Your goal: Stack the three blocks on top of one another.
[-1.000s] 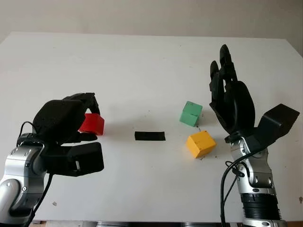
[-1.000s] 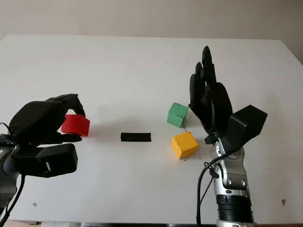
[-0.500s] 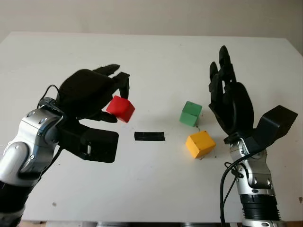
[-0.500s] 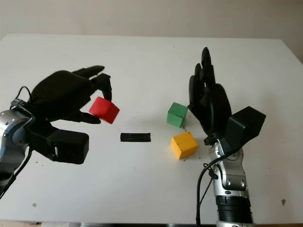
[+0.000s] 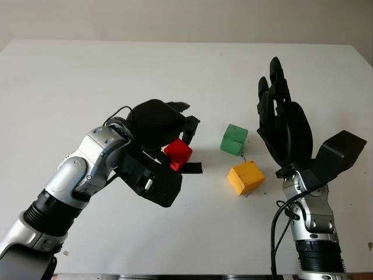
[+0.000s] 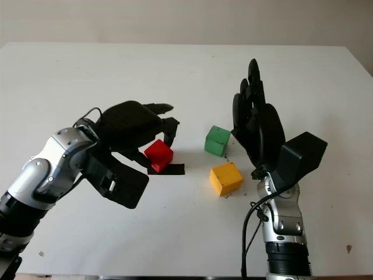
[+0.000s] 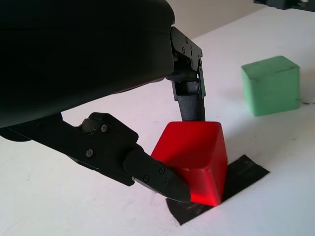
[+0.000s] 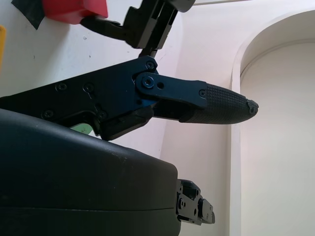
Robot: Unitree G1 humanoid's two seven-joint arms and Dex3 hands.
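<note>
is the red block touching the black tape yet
Not yet: in the left wrist view the red block, held in the left hand, is in the air above the black tape.

White table point(image 5: 175, 76) spanning the scene, black tape strip point(image 6: 173, 169) lying flat near its middle, pale wall point(image 5: 186, 17) behind

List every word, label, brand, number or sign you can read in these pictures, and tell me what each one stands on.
None: no readable text in any view.
Red block, held by the left robot hand: plain faces.
Green block: plain.
Yellow block: plain.
Black tape strip on the table: unmarked.
Right robot hand, open and raised beside the blocks: no lettering to be seen.
</note>
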